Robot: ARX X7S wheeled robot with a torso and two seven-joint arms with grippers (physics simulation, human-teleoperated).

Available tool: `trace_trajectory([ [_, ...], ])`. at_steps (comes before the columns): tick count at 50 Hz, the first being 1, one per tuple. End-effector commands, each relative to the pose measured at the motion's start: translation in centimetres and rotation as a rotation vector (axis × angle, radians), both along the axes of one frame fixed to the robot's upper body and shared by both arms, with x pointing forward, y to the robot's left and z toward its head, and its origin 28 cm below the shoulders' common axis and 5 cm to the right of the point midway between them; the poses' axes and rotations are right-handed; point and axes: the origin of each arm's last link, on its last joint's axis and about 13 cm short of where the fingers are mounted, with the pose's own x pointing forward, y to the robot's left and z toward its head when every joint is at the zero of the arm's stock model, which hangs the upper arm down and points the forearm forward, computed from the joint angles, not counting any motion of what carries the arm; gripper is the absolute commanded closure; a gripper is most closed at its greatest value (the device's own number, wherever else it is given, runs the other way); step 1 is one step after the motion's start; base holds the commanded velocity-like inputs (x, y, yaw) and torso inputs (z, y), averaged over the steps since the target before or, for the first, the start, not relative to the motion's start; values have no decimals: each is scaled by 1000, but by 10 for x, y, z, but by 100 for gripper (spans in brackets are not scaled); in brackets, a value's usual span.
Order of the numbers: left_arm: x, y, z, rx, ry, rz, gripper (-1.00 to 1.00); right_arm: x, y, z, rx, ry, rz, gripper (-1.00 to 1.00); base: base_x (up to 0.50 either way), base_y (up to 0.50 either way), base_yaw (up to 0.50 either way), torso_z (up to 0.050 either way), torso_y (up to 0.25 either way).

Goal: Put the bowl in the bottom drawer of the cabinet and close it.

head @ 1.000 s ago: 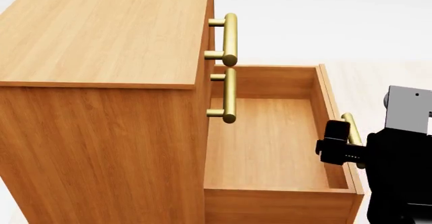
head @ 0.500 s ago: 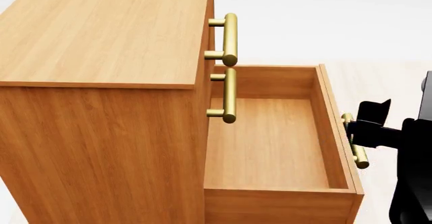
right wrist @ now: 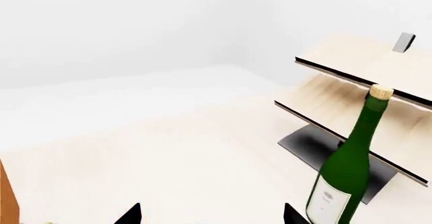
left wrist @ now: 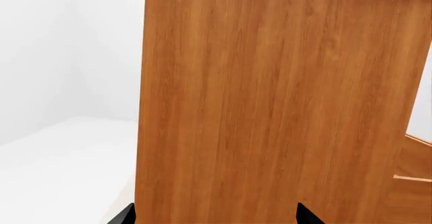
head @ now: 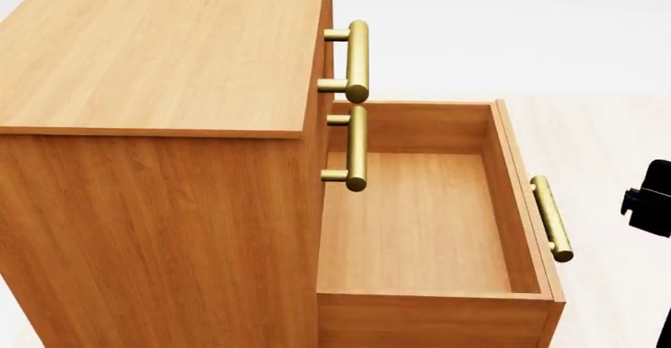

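Orange-brown wood grain covers the cabinet [head: 157, 128], a boxy, hard-edged piece whose bottom drawer [head: 419, 230] stands pulled well out, a shallow open box with nothing in it. Its brass bar handle [head: 551, 218] is a smooth cylinder along the front; the two upper handles [head: 357, 104] match it.

No bowl shows in any view, so where to grip it cannot be told; by its kind I would expect it light, rigid, glazed and breakable, best pinched at the rim.

On the left pincer [left wrist: 216, 219] only two dark tips show, set apart, holding nothing, close to the cabinet's flat side. The right pincer [right wrist: 212, 215] is likewise spread and bare, facing a green glass bottle [right wrist: 347, 168] beside a pale slanted rack [right wrist: 364, 97] on the table.
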Motion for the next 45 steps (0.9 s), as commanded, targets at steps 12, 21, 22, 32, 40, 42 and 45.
trace_trajectory([
  [12,0,0,-8,-2,-1,-4,-100,-4,-16,-7,46,-3,-244,-100,0,0,0,0,0],
  [21,0,0,-8,0,-2,-4,-100,-4,-21,-12,44,-11,-358,-100,0,0,0,0,0],
  [22,0,0,-8,0,-2,-4,-100,-3,-21,-13,42,-8,-357,-100,0,0,0,0,0],
  [32,-1,0,-7,0,-2,-4,-100,-2,-27,-23,-35,0,-437,-100,0,0,0,0,0],
  [40,-1,0,-7,-2,-1,-3,-100,-2,-29,-29,55,36,-426,-100,0,0,0,0,0],
  [42,-1,0,-7,-1,-2,-3,-100,-1,-30,-32,131,61,-410,-100,0,0,0,0,0],
  [45,-1,0,-8,-1,-1,-3,-100,-1,-31,-35,141,84,-405,-100,0,0,0,0,0],
])
